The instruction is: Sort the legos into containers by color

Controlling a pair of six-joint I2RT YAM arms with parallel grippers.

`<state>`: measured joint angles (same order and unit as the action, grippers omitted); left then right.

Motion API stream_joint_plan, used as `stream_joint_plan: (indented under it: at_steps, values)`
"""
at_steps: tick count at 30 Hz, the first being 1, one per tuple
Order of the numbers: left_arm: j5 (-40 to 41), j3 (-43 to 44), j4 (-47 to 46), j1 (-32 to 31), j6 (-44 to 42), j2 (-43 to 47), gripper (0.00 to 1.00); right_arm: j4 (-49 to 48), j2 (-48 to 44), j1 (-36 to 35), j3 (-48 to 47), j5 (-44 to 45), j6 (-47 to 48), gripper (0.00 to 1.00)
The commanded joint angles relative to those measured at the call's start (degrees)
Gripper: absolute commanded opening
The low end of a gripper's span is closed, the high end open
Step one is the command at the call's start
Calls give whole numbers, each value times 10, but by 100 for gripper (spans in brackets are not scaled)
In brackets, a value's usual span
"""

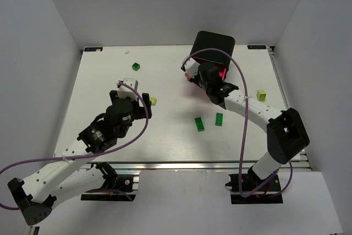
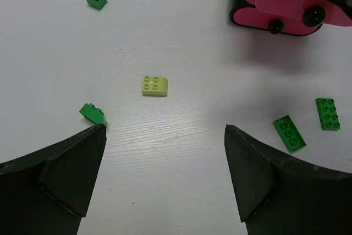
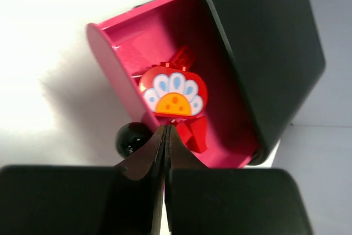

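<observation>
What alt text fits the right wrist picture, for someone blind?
An open pink drawer, pulled from a black cabinet, holds red bricks, one printed with a white-and-orange fan. At the bottom, the right gripper is shut, beside the black knob.

Pink drawer (image 3: 113, 64), black cabinet (image 3: 264, 42), red flower-print brick (image 3: 173, 94), lime block (image 2: 155, 85)

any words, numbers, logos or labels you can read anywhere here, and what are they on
No text can be read in any view.
The dark tags at the far corners of the table: too small to read.
The red brick in the open pink drawer: a printed white and orange fan pattern, no letters.
The lime block near the right edge: dark marks, too small to tell.
</observation>
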<state>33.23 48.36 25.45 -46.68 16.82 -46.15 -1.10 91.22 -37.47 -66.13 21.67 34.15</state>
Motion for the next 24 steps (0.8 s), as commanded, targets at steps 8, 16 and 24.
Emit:
stream_joint_plan:
  at_steps: [8, 16, 24]
  values:
    - [-6, -6, -8, -3, -7, 7, 98, -19, 45, 50, -70, -10, 10, 0]
    - [-5, -8, -8, -3, -8, 7, 98, -9, 7, 73, -85, -68, -15, 0]
    - [-10, -6, -9, -3, -9, 7, 98, 215, -83, 84, -93, -406, 83, 0]
